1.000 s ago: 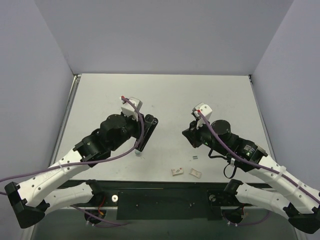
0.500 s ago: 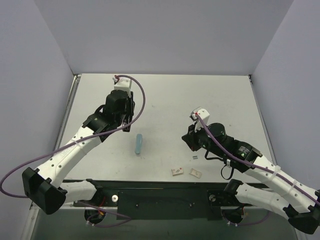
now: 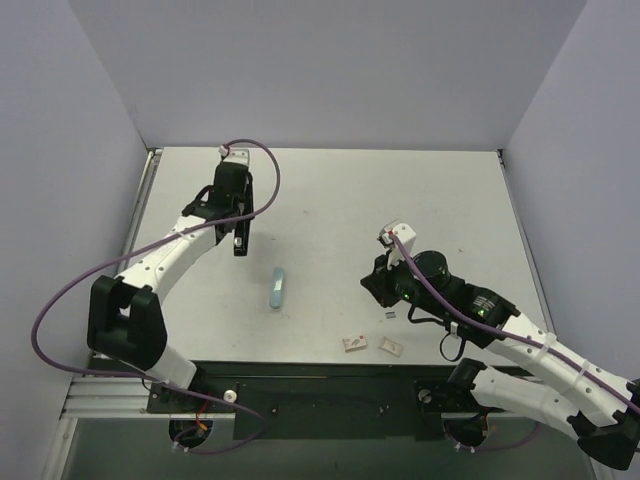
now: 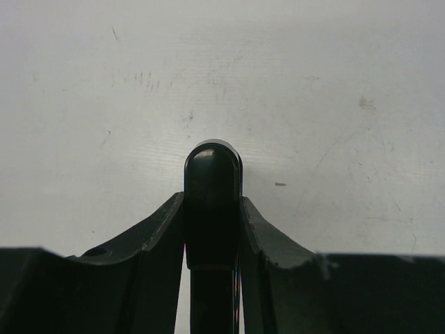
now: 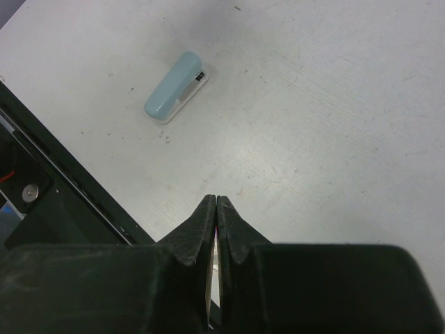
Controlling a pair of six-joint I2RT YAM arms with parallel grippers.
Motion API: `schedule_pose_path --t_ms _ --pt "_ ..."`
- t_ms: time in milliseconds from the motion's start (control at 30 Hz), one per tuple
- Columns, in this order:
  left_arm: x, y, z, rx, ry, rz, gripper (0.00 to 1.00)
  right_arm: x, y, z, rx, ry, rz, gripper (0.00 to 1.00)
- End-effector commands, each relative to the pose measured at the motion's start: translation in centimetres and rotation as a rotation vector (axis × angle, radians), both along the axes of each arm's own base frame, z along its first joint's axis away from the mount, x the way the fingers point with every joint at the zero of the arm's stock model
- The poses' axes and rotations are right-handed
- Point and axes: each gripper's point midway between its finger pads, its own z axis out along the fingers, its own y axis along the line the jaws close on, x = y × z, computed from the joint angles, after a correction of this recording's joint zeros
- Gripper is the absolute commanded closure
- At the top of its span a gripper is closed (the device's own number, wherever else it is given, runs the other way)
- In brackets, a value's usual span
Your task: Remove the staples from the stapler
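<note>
The pale blue stapler (image 3: 277,288) lies flat on the counter (image 3: 400,190) between both arms, probably so either can reach it. The right gripper (image 5: 216,203), jaws clenched and empty, looks toward it. The left gripper (image 3: 241,238) hangs well apart; its jaws' state I cannot tell. No writing is readable.

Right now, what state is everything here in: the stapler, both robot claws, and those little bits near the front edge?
stapler: closed, lying on the table, nothing touching it.
right gripper: shut, holding nothing.
left gripper: fingers flank a dark rounded piece; open or shut unclear; away from the stapler.
two pale bits: lying loose near the front edge, apart from each other.
</note>
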Motion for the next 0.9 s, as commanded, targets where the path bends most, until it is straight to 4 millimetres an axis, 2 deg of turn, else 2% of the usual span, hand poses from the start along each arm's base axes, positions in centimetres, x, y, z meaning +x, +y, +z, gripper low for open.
schedule_pose_path --t_ms 0,33,67,100,133,167,200,233,300,333,367,400,433,467,600,667,867 --pt "5.2 -0.2 3.5 -0.073 -0.148 -0.004 1.0 0.3 0.5 0.5 0.039 -0.012 0.0 1.0" --pt "5.7 -0.2 3.4 -0.077 -0.147 -0.004 1.0 0.3 0.5 0.5 0.036 -0.012 0.002 1.0" --pt "6.3 0.0 1.9 -0.076 -0.114 -0.001 1.0 0.3 0.5 0.4 0.033 -0.013 0.004 1.0" --pt "6.8 0.2 1.9 -0.075 -0.113 0.005 1.0 0.4 0.6 0.3 0.031 -0.011 0.004 1.0" --pt "7.3 0.6 0.3 -0.067 -0.082 0.013 1.0 0.4 0.5 0.2 0.026 -0.012 0.003 1.0" --pt "7.7 0.7 -0.1 -0.064 -0.077 0.015 1.0 0.4 0.5 0.1 0.023 -0.011 0.004 1.0" --pt "8.0 1.0 -1.8 -0.059 -0.045 0.02 1.0 0.5 0.5 0.0 0.019 -0.013 0.003 1.0" --pt "8.4 1.1 -2.4 -0.057 -0.043 0.018 1.0 0.5 0.5 -0.3 0.014 -0.011 0.004 1.0" --pt "9.1 1.8 -5.0 -0.057 0.004 0.024 1.0 0.6 0.6 -0.6 0.01 -0.009 0.006 1.0" --pt "9.3 1.8 -7.0 -0.055 0.046 0.019 1.0 0.7 0.7 -0.6 0.011 -0.012 0.006 1.0" --pt "9.6 2.1 -7.6 -0.056 0.058 0.024 1.0 0.7 0.8 -1.0 0.004 -0.004 0.008 1.0" --pt "9.6 2.1 -9.4 -0.051 0.101 0.018 1.0 0.7 0.9 -1.0 0.003 -0.002 0.011 1.0" --pt "9.7 2.4 -10.2 -0.044 0.123 0.019 1.0 0.7 1.0 -1.3 -0.001 0.006 0.013 1.0" --pt "9.5 2.6 -12.2 -0.03 0.176 0.022 1.0 0.6 1.2 -1.5 0.0 0.012 0.022 1.0" --pt "8.5 2.4 -15.9 -0.011 0.35 0.011 1.0 0.5 1.7 -2.1 0.008 0.035 0.031 1.0" --pt "8.3 2.7 -16.5 0.004 0.371 0.021 1.0 0.5 1.8 -2.0 0.013 0.038 0.037 1.0" --pt "8.3 2.5 -15.6 -0.003 0.377 0.014 1.0 0.2 1.8 -1.5 0.026 0.041 0.042 1.0"
